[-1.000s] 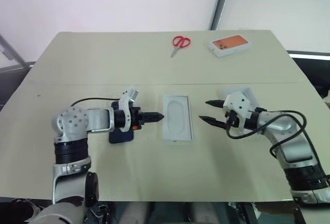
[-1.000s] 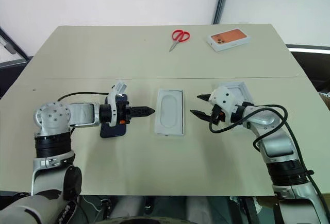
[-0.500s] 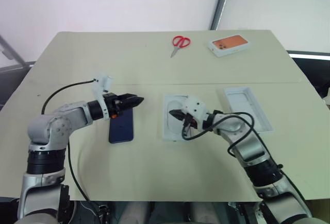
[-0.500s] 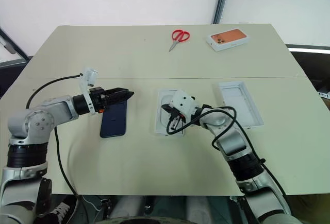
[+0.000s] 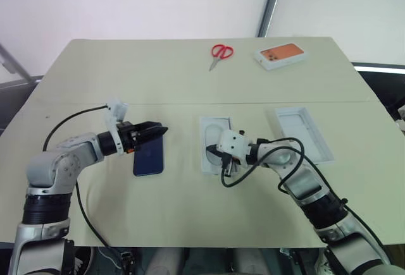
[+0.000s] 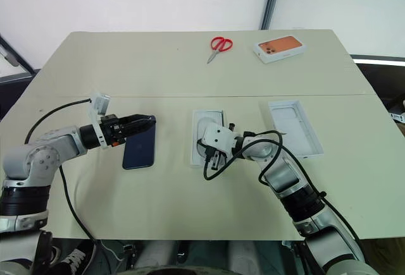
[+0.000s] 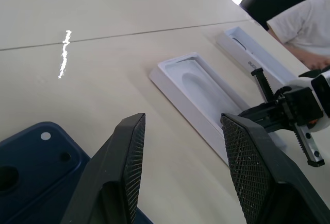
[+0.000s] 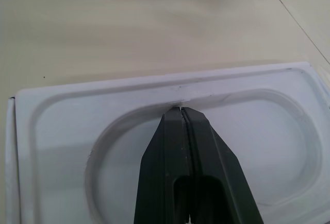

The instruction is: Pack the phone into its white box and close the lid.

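A: What's hard to read?
B: The right end effector, fingers pressed together, covers part of the white insert mid-frame.
A: And the bench?
B: Beige, under a pale wall. The phone lies left of centre, beneath the left end effector, fingers apart, empty. A sleeve shows in the left wrist view.

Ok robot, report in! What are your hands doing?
Left gripper open above phone. Right gripper shut, tips on the white insert. Insert sits in the middle; tray-shaped box beside it.
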